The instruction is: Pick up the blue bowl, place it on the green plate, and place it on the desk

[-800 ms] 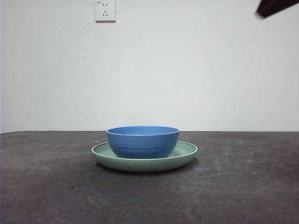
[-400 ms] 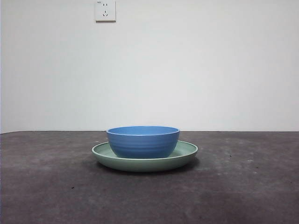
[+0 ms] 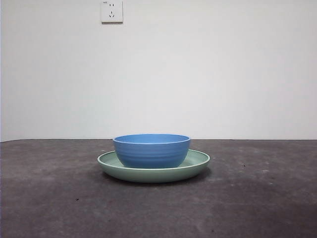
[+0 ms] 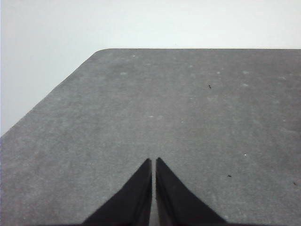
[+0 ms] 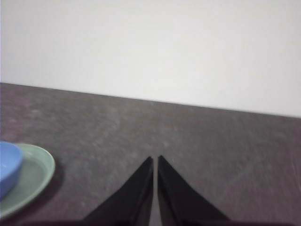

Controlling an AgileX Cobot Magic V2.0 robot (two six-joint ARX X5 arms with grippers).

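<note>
The glossy round blue bowl (image 3: 151, 150) sits upright inside the wide pale-green plate (image 3: 198, 165) on the dark speckled surface (image 3: 257, 198). Both the left gripper (image 4: 153, 162) and right gripper (image 5: 154, 161) hang clear, jaws pressed together, apparently finished stacking.

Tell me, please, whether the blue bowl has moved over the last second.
No. The blue bowl sits centred on the green plate, below and right of the wall socket, as before.

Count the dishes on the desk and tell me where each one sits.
2. The green plate rests on the desk near the middle, and the blue bowl stands upright on that plate. No other dishes show in any view.
</note>
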